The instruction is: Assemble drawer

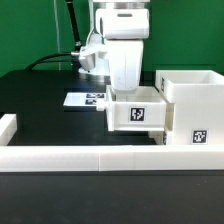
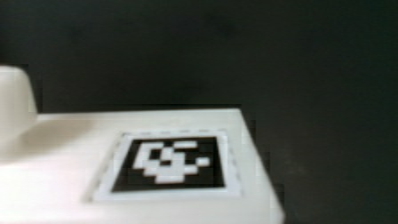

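The large white drawer casing (image 1: 196, 108) stands at the exterior view's right, with a tag on its front. A smaller white tray (image 1: 138, 113) with a tag is pulled out over the black table from the casing's left side. My gripper (image 1: 125, 90) hangs straight down over the tray, its fingertips hidden behind the tray's wall. The wrist view's lower left is filled by the tray's white face (image 2: 54, 150) and its tag (image 2: 171, 163), very close. No fingers show there. The second tray is out of view.
The marker board (image 1: 86, 99) lies flat behind the tray. A low white wall (image 1: 80, 158) edges the table's front, with a short piece (image 1: 8, 128) at the left. A rounded white shape (image 2: 15, 100) shows at the wrist view's edge.
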Motion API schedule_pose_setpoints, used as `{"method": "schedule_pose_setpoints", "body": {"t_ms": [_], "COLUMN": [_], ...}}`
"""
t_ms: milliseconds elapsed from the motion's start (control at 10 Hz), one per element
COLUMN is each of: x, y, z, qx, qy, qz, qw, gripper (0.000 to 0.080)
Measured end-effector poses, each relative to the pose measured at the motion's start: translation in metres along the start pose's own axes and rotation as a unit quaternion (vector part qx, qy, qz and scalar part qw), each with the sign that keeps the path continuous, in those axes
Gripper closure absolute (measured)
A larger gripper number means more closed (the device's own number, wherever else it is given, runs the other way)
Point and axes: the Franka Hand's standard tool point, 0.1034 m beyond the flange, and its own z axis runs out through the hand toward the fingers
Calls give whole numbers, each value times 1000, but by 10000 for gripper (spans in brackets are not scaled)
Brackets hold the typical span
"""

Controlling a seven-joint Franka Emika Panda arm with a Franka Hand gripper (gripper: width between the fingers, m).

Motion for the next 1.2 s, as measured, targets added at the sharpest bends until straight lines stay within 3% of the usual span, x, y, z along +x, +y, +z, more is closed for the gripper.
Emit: {"method": "schedule_pose_setpoints", "body": {"t_ms": [1200], "x": [17], "y": [0], "z": [1], "qx": [3], "qy": [3], "qz": [-13], "qw": [1000], "gripper": [757]}}
